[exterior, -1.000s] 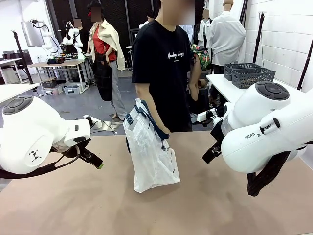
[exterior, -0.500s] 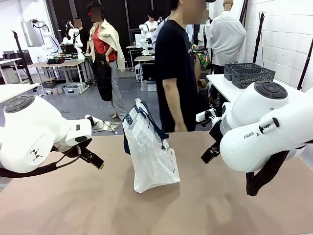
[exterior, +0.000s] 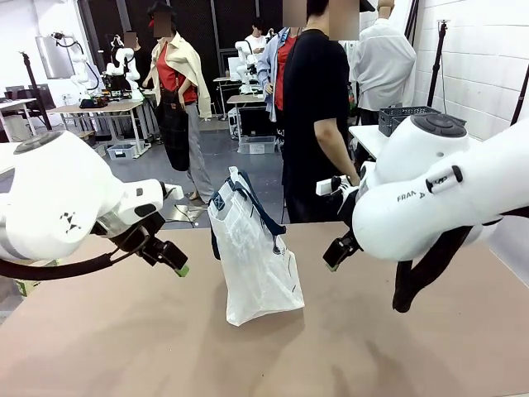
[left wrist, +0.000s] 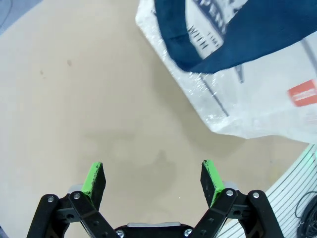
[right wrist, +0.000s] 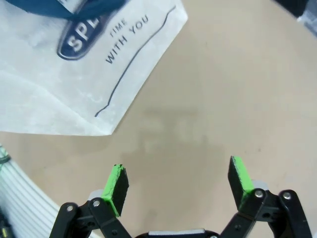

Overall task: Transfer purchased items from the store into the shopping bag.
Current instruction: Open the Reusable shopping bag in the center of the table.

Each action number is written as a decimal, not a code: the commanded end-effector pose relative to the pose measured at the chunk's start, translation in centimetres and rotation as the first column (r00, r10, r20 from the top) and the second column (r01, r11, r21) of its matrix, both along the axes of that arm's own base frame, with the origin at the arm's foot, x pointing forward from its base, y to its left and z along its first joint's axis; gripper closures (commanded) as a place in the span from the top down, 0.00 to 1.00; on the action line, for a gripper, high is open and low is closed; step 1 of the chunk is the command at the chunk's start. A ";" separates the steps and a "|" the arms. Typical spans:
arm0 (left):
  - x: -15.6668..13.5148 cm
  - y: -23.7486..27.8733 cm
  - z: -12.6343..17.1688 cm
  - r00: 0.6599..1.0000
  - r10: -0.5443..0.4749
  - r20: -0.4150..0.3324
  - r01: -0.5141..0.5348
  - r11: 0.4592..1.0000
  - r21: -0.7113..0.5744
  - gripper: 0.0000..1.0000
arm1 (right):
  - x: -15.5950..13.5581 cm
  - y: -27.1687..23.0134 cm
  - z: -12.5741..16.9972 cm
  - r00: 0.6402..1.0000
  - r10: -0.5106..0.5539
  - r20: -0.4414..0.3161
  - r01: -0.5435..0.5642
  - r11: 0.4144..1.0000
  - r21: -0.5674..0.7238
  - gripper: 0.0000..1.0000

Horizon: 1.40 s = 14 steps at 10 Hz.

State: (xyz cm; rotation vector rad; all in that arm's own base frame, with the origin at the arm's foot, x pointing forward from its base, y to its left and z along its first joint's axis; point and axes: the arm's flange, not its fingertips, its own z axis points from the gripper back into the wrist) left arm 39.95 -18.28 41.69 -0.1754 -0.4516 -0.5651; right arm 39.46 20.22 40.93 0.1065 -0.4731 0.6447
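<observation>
Centrally on the tan tabletop (exterior: 124, 347), the shopping bag (exterior: 252, 256) stood upright between two robot arms, its navy strap handles raised; the left gripper (exterior: 180, 269) hovered near the bag's left side, green-padded jaws spread wide and holding nothing; the right gripper (exterior: 333, 252) hung to the bag's right, likewise spread and empty; print on the translucent white plastic read "TIME WITH YOU" beside a navy logo beginning "SP"; a person (exterior: 318, 107) in a black T-shirt stood at the far edge, hands clear of the bag.
</observation>
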 end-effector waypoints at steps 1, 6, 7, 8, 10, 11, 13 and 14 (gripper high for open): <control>0.6 0.7 2.3 1.000 -0.012 0.020 0.013 0.998 -0.062 1.00 | 0.4 0.7 3.1 0.999 -0.029 -0.045 0.030 0.999 0.030 1.00; 3.2 -0.3 11.4 0.997 -0.013 0.075 0.021 0.995 -0.102 1.00 | 4.4 5.9 12.5 0.982 -0.079 -0.170 0.065 0.994 -0.089 1.00; 4.1 -0.5 12.9 0.996 0.018 0.082 -0.008 0.993 -0.121 1.00 | 5.5 7.3 14.3 0.978 -0.097 -0.184 0.078 0.991 -0.110 1.00; 4.9 -0.7 13.9 0.997 0.034 0.073 -0.023 0.989 -0.146 1.00 | 6.4 8.4 15.7 0.975 -0.115 -0.190 0.094 0.989 -0.116 1.00; 6.0 -1.0 15.0 0.996 0.038 0.087 -0.022 0.985 -0.172 1.00 | 8.0 10.2 17.0 0.978 -0.126 -0.168 0.106 0.987 -0.122 1.00; 4.5 -0.6 14.6 0.995 0.026 0.101 -0.013 0.992 -0.129 1.00 | 5.7 8.0 15.8 0.980 -0.091 -0.179 0.075 0.993 -0.092 1.00; 4.5 -0.6 14.6 0.995 0.026 0.101 -0.013 0.992 -0.129 1.00 | 5.7 8.0 15.8 0.980 -0.091 -0.179 0.075 0.993 -0.092 1.00; 5.2 -1.0 15.0 0.994 0.033 0.099 -0.019 0.990 -0.138 1.00 | 6.8 9.2 16.7 0.979 -0.096 -0.177 0.080 0.992 -0.095 1.00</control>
